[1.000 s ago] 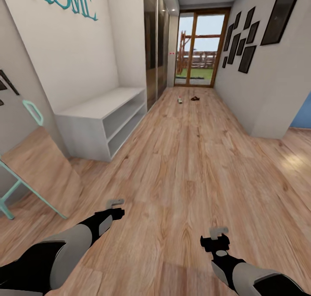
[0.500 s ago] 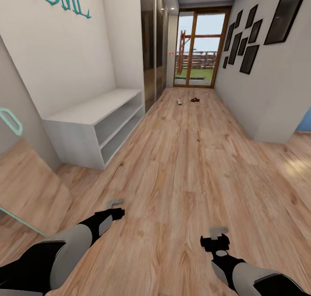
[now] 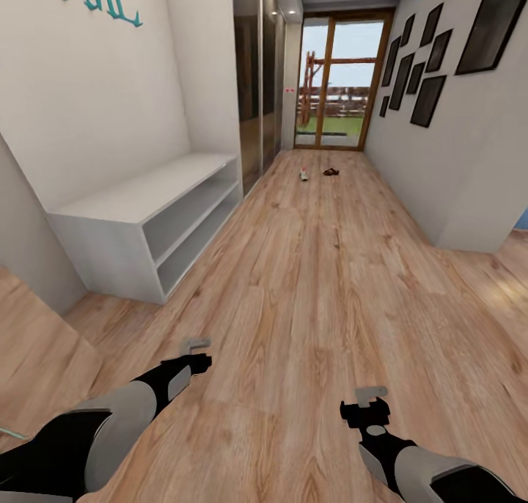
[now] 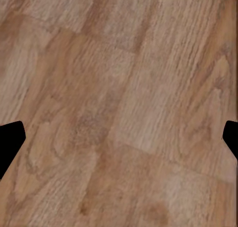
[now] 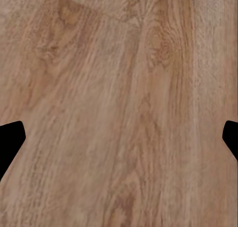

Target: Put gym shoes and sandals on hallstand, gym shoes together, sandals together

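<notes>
Both arms are held low and stretched forward, the left pincer and the right pincer being kept well apart, each with its fingers spread wide and nothing gripped between them.

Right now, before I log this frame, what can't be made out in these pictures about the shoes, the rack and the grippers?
- Gym shoes and sandals, head view: too small and far down the corridor floor to count or tell pairs.
- Hallstand, head view: the backs of both shelf compartments are in shadow.
- Left gripper and right gripper, wrist views: fingertips cut off by the picture edges.
</notes>
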Robot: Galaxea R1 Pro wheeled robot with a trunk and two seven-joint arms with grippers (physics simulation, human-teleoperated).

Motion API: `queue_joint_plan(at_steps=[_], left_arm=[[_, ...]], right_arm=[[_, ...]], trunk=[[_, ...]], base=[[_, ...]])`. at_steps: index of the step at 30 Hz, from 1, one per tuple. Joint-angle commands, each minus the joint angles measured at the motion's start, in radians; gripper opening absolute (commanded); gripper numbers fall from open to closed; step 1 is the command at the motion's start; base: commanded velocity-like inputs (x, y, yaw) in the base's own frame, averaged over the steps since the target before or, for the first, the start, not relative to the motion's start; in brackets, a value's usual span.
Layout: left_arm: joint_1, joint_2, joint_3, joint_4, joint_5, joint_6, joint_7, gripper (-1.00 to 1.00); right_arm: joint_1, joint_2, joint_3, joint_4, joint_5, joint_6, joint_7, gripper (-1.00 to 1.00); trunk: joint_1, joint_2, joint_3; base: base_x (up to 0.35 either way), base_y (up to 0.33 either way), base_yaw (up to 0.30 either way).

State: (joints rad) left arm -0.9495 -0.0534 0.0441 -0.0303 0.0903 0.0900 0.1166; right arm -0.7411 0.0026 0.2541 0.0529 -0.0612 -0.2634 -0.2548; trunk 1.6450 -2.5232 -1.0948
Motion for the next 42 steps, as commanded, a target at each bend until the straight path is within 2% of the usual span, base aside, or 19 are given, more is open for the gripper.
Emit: queue_joint_plan(at_steps=[1,3,7,34,42], left_arm=[[0.0,0.0,0.003,-0.002,0.009,0.005,0.003,1.0],[0.0,0.0,0.003,-0.002,0.009,0.005,0.003,1.0],[0.021,-0.02,0.004,-0.003,0.011,-0.009,0.005,1.0],[0.02,-0.02,0.004,-0.003,0.011,-0.008,0.007,1.0],[0.024,-0.024,0.005,-0.005,0.012,-0.039,0.013,1.0]], right_arm=[[-0.001,0.0,0.008,0.004,-0.006,-0.006,-0.001,1.0],[-0.001,0.0,0.008,0.004,-0.006,-0.006,-0.001,1.0],[0.019,-0.017,0.014,0.003,0.001,-0.011,0.0,1.0],[0.019,-0.016,0.014,0.003,0.001,-0.011,0.0,1.0],[0.02,-0.02,0.014,0.002,-0.003,-0.011,0.0,1.0]], trunk=[[0.0,0.0,-0.001],[0.0,0.0,-0.001],[0.0,0.0,-0.001],[0.0,0.0,-0.001],[0.0,0.0,-0.001]], base=[[0.35,-0.091,0.0],[0.35,-0.092,0.0],[0.0,0.0,0.0],[0.001,0.0,0.0],[0.213,0.0,0.0]])
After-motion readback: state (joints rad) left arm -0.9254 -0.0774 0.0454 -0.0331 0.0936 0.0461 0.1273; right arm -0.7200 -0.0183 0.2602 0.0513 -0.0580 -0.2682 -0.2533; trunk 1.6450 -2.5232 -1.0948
